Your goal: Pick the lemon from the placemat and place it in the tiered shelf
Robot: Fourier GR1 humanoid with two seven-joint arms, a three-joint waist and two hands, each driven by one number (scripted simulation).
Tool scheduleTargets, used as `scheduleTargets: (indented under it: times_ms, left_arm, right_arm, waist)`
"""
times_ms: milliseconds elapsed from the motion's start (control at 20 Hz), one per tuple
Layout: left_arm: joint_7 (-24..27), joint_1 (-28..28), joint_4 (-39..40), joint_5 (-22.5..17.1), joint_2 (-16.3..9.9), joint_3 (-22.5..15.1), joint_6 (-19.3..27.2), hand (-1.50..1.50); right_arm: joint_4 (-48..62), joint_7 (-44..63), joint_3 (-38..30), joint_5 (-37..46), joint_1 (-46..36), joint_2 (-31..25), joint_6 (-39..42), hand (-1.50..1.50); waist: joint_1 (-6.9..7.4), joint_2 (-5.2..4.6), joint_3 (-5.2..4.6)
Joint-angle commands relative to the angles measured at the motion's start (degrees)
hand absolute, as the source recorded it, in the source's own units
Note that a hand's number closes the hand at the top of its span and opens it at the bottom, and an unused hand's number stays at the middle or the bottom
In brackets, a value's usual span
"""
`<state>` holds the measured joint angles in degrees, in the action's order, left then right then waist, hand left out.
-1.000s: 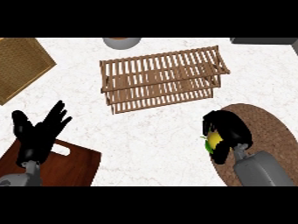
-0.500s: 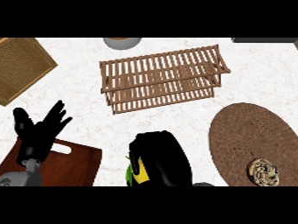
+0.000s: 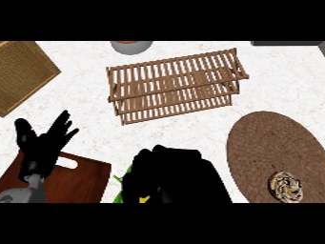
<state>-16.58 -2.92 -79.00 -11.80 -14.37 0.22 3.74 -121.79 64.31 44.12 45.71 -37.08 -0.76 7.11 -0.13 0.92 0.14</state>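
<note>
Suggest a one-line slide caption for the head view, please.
Right hand curled round the lemon, off the placemat and below the tiered shelf; left hand resting open.

At twelve o'clock you see the tiered shelf (image 3: 173, 86) in pale brown slats on the white, faintly veined counter (image 3: 291, 81). At four o'clock, a dark brown woven placemat (image 3: 277, 147). At six, yellow-green lemon (image 3: 142, 199) peeks under the black right hand (image 3: 172, 174).
</note>
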Motion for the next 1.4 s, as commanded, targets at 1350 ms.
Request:
scheduleTargets:
  times_ms: [1350]
  left_arm:
    - [-0.2,0.6,1.0,1.1,1.9,-0.1,-0.8,0.00]
  right_arm:
    - [41.3,-11.0,-42.5,-15.7,-40.3,-9.5,13.2,1.50]
  waist:
    - [0.83,-1.08,-0.20]
